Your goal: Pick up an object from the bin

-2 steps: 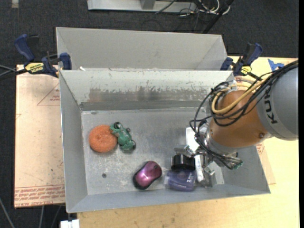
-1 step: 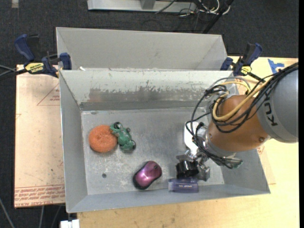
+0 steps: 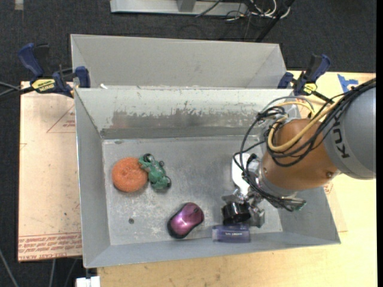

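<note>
Nearest the front wall of the bin (image 3: 90,220), you've got a flat lilac block (image 3: 231,234) lying along the floor, w/ the pincer (image 3: 238,213) just behind it, low over it; can't tell if it's released or clenched. Beside them, toward view's left, a magenta mouse-shaped obj (image 3: 185,220). Farther back, an orange ball (image 3: 129,174) touches a green toy lizard (image 3: 155,172), well apart from the pincer.

One camera, high above bin (image 3: 197,160), seemingly tilted from near side
</note>
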Controlling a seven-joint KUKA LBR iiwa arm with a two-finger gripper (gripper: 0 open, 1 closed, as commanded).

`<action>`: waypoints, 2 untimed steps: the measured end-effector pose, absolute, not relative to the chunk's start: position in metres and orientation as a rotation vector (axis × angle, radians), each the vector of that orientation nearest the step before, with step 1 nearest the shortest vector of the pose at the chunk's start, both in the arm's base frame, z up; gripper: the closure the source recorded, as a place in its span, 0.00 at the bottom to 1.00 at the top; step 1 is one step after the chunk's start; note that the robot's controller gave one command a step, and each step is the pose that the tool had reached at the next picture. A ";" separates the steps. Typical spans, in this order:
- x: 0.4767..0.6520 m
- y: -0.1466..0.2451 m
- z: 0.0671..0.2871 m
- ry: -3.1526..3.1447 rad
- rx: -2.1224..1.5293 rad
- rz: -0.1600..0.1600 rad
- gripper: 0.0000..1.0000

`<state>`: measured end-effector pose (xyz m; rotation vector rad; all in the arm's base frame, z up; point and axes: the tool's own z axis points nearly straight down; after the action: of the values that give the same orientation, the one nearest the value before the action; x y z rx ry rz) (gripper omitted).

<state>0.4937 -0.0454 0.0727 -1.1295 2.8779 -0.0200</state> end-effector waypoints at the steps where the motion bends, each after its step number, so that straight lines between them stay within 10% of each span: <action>1: 0.495 -0.045 0.075 2.873 -1.143 -0.021 1.00; 2: 0.493 -0.045 0.077 2.877 -1.136 -0.020 1.00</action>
<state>0.4933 -0.0454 0.0773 -1.1360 2.8769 -0.0198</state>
